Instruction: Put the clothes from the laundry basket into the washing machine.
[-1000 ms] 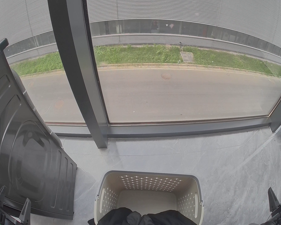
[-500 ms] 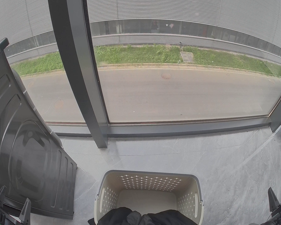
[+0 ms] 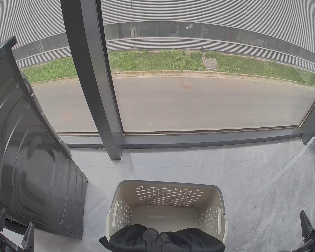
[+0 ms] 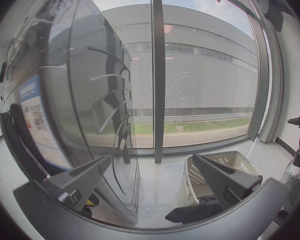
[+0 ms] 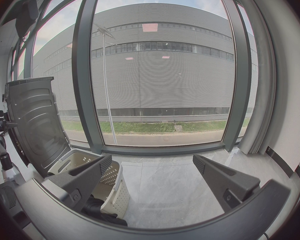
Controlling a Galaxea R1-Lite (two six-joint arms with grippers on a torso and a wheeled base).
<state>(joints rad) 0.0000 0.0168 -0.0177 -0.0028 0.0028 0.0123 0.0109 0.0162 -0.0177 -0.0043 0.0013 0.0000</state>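
A cream laundry basket (image 3: 166,183) stands on the floor low in the head view, with black clothes (image 3: 164,240) bunched over its near rim. The dark grey washing machine (image 3: 28,158) shows its ribbed panel on the left. My left gripper (image 3: 16,218) hangs open and empty beside that panel, left of the basket. My right gripper (image 3: 312,207) is open and empty, well to the basket's right. In the left wrist view the left gripper (image 4: 150,157) frames the washing machine (image 4: 73,84), basket (image 4: 236,160) and clothes (image 4: 196,212). In the right wrist view the right gripper (image 5: 152,157) faces the window, the basket (image 5: 116,184) off to one side.
A big window with a dark frame post (image 3: 94,88) closes off the far side, just beyond the basket. Grey stone floor (image 3: 262,186) lies open to the right of the basket. A pale curtain (image 5: 266,100) hangs at the right wall.
The whole head view has shifted: basket and window sill sit higher in the picture and more of the black clothes shows. Both grippers keep their places in the picture.
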